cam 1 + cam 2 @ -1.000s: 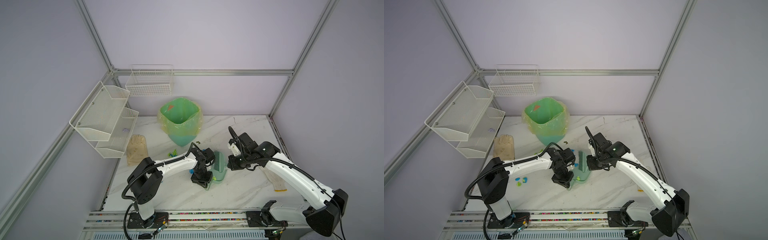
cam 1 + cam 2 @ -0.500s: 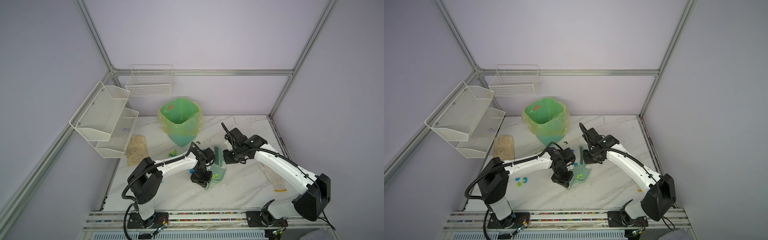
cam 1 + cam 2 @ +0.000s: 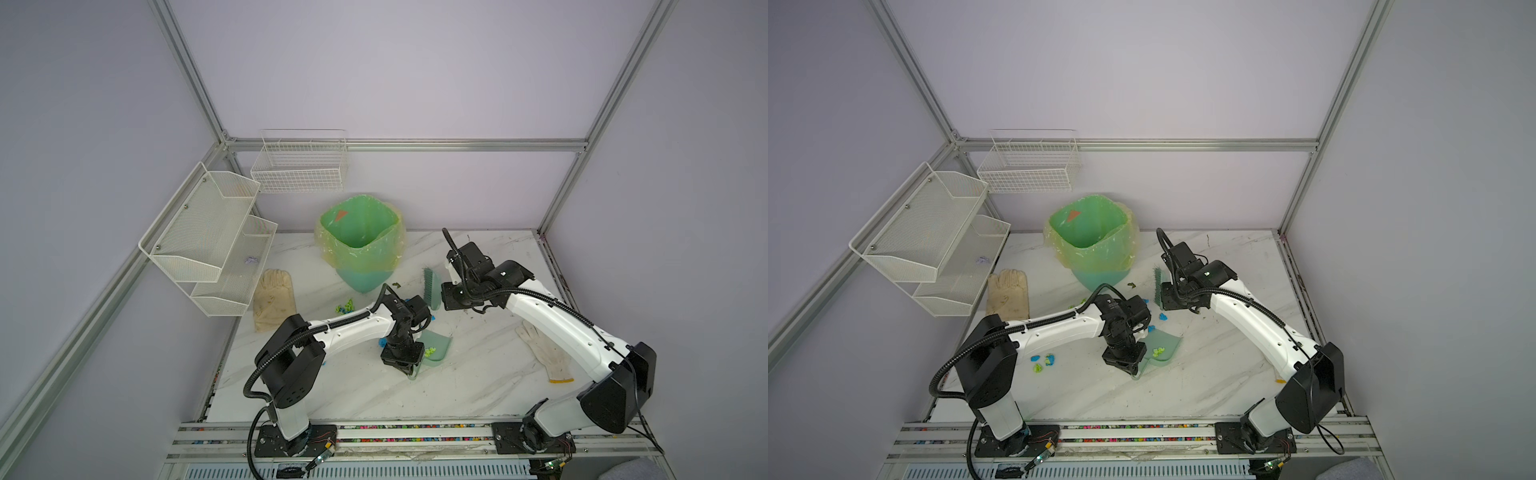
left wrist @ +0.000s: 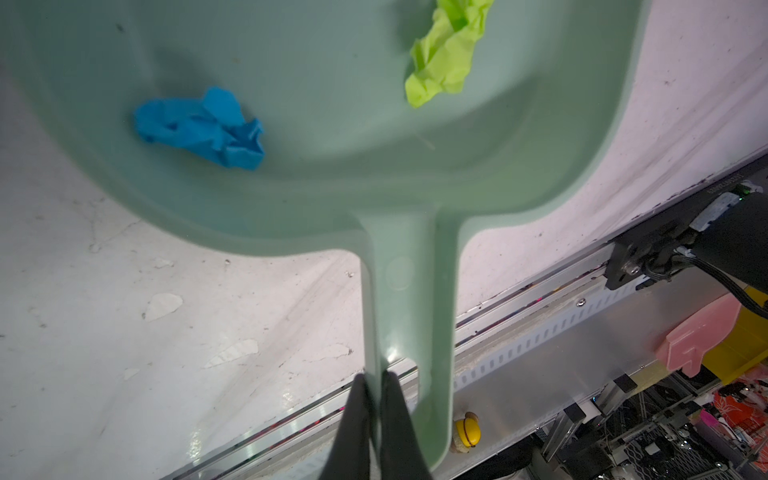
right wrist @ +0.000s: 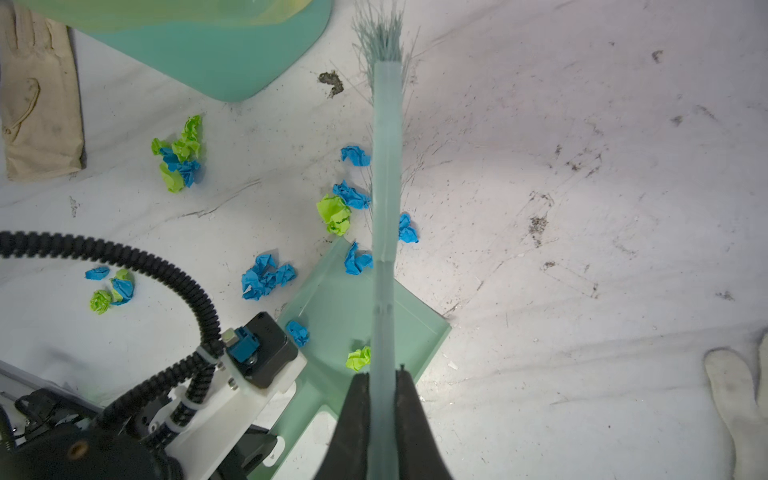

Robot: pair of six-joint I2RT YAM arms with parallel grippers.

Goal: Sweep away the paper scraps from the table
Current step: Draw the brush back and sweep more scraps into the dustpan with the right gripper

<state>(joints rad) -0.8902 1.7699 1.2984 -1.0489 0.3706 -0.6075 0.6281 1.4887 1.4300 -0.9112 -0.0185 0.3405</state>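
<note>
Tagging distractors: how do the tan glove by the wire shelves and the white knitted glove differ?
Colour: the tan fabric glove is beige, the white knitted glove paler with a yellow cuff edge. View: tan glove fully visible, white glove partly behind the right arm. Both lie flat on the white marbled table.

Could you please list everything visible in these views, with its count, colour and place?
paper scraps: more than a dozen, blue and lime-green, scattered on the table; two inside the dustpan.
dustpan: one, pale green, mid-table.
brush: one, pale teal, over the scraps at the dustpan's lip.
bin: one, teal with a yellow-green liner, back of the table.
beige glove: one, left, beside the mesh shelf.
white knitted glove: one, right.
mesh shelf: one, white, left wall.
wire basket: one, white, back wall.
table: one, white marble.
rail: one, aluminium, front edge.
left tool: black, shut on the dustpan's handle.
right tool: black, shut on the brush's handle.
</note>
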